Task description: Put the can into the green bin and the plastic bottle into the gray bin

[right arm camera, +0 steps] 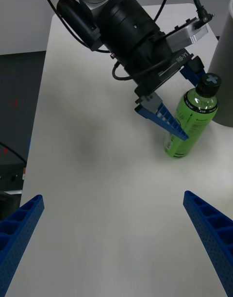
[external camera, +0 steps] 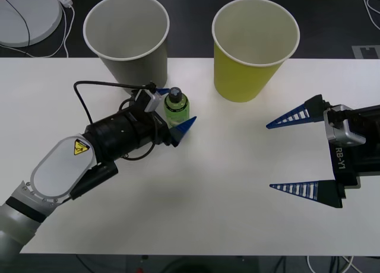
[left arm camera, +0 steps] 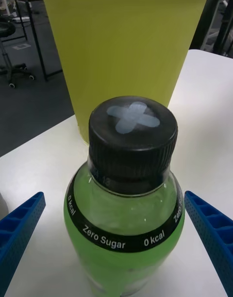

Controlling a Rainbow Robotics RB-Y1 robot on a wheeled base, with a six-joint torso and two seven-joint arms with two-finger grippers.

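between the open left hand (external camera: pixel 176 111) fingers, plastic bottle (external camera: pixel 176 108) upright beside gray bin (external camera: pixel 127 38)

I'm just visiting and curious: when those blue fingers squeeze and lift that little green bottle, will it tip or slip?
The plastic bottle stands upright and looks full of green liquid, so it is probably heavy for its size and fairly steady. Its rounded, glossy sides may slip a little against the left gripper, whose open fingers sit on either side. Knocked over, it would likely roll.

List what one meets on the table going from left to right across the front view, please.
Left gripper with open jaws around the plastic bottle, just in front of the gray bin → green bin → right gripper, jaws open.
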